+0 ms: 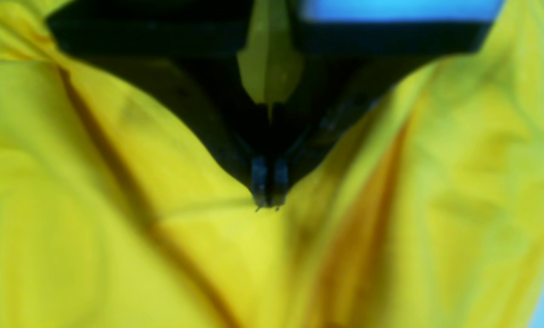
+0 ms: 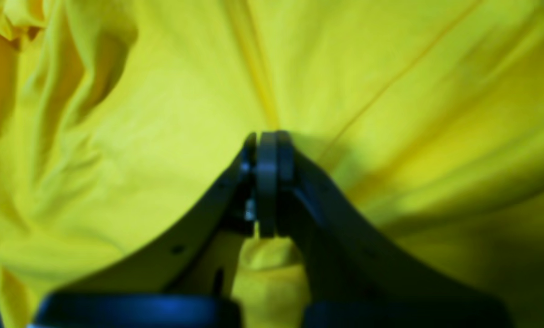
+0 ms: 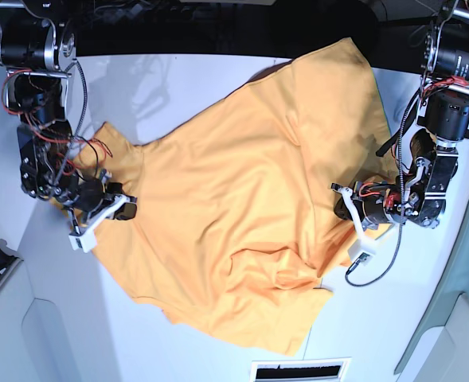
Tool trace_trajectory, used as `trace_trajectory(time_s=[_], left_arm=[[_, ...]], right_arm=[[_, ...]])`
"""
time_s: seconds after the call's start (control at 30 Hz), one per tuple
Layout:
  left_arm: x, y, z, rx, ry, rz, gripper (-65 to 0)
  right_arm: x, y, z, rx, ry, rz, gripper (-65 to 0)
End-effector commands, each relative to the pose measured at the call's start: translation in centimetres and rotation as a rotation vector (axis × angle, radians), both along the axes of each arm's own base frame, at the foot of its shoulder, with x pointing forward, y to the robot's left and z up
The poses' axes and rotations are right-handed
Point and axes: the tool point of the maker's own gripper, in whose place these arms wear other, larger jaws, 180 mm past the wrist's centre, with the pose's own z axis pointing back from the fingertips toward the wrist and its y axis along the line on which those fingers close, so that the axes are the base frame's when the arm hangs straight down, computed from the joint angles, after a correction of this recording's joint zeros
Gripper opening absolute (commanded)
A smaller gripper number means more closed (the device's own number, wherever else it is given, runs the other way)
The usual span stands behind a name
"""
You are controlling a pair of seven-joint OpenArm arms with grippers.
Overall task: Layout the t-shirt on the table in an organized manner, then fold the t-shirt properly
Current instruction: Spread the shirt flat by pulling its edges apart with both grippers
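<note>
White surface (image 3: 202,79) fills the overhead view, and the orange-yellow t-shirt (image 3: 242,199) lies spread and rumpled across its middle, slanting from the far right corner toward the near edge. At the shirt's one side, the right gripper (image 2: 267,136) has its fingers pressed together, pinching a ridge of cloth. On the opposite edge the left gripper (image 1: 268,202) does likewise, its dark fingers closed tight on a fold of the shirt. Both wrist views are blurred.
</note>
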Motion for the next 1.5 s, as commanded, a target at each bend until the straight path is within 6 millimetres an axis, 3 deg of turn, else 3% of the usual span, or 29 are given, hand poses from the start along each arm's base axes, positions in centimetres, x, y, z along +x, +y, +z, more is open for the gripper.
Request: trace_trajectory(time_s=[0.0, 0.1, 0.33, 0.5, 0.63, 0.83, 1.03, 1.17, 1.33, 1.47], left_arm=[[-0.2, 3.2, -0.5, 0.135, 0.043, 0.023, -65.0], [2.2, 2.8, 0.3, 0.174, -0.006, -0.036, -65.0], [7.1, -0.1, 3.1, 0.301, -0.117, -0.150, -65.0], [8.0, -1.4, 3.7, 0.319, -0.142, -0.202, -65.0], [8.1, -1.6, 3.9, 0.317, -0.140, -0.198, -65.0], [8.9, -1.0, 6.0, 0.265, -0.149, -0.149, -65.0], [8.2, 0.7, 9.5, 0.202, -0.171, -0.168, -65.0], [7.0, 2.2, 11.4, 0.132, -0.190, -0.137, -65.0], [2.8, 3.5, 11.6, -0.009, -0.148, -0.084, -62.3], [-0.7, 5.0, 9.7, -0.059, -0.115, -0.020, -62.3]], right_arm=[[-1.0, -0.6, -0.3, -0.004, 0.031, 0.011, -65.0], [-3.7, -0.3, -0.6, 0.048, 0.066, 0.012, -65.0], [-9.6, 1.2, 0.3, 0.091, 0.020, 0.032, -65.0], [-12.6, 3.6, 0.7, 0.125, 0.014, 0.052, -65.0], [-13.2, 4.5, 0.6, 0.146, 0.018, 0.048, -65.0], [-11.1, 2.7, 3.1, 0.132, -0.086, -0.006, -65.0], [-8.9, -0.3, 6.7, 0.074, -0.195, -0.049, -65.0], [-8.9, -4.0, 7.0, 0.012, -0.188, -0.108, -65.0], [-9.7, -7.6, 7.5, 0.013, -0.155, -0.170, -65.0], [-9.8, -8.1, 7.7, 0.013, -0.169, -0.173, -65.0]])
